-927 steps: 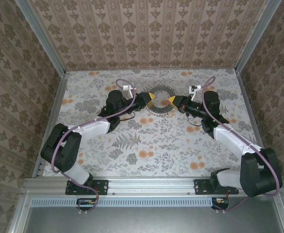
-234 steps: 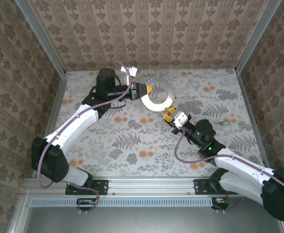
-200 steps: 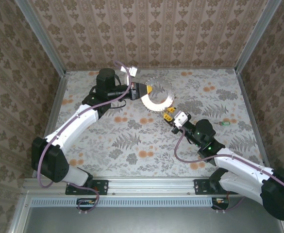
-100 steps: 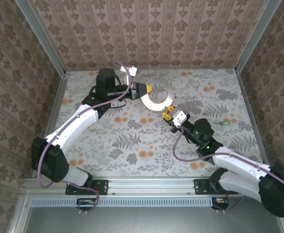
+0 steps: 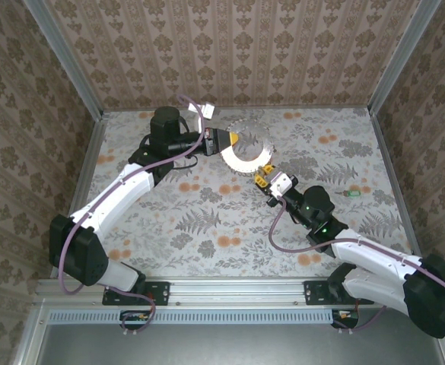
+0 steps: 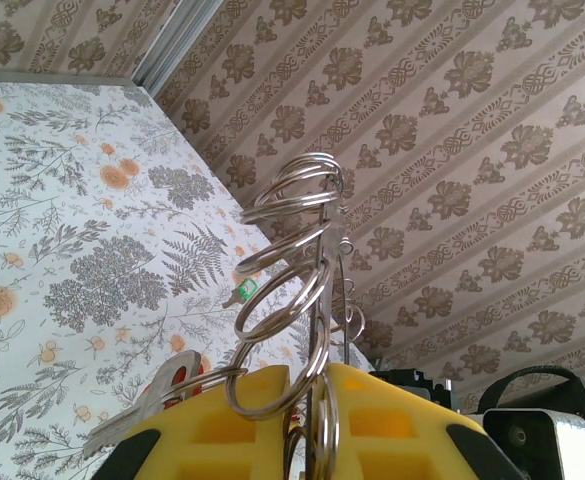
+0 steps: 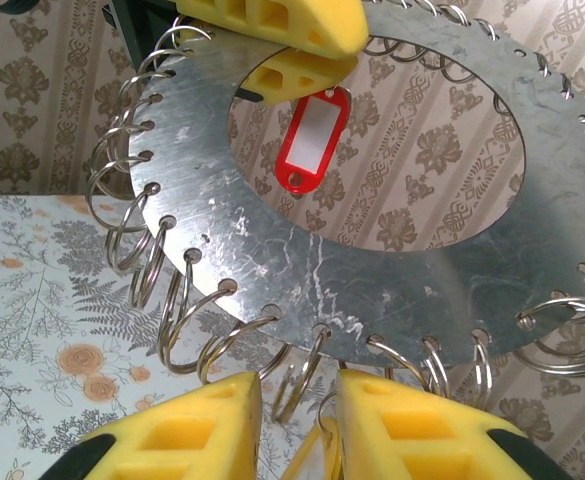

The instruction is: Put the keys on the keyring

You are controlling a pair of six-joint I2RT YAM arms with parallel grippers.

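The keyring [image 5: 242,161] is a flat silvery disc with a big hole and several split rings along its rim, held in the air. My left gripper [image 5: 232,139] is shut on its upper left edge, and the disc stands edge-on between the yellow fingers [image 6: 317,385]. A key on a red tag [image 7: 312,137] hangs from the disc beside those fingers. My right gripper [image 7: 300,385] sits just under the lower rim [image 7: 392,290], its jaws a little apart around a thin yellow key piece [image 7: 317,450], with one split ring between the tips. A green-headed key [image 5: 349,193] lies on the table.
The floral tabletop is boxed in by patterned walls at the back and both sides. The green key [image 6: 240,291] lies near the right wall, well to the right of both grippers. Purple cables loop off both wrists.
My right gripper has crept slightly up and left toward the disc's lower rim. The left arm has risen, lifting the disc with it.
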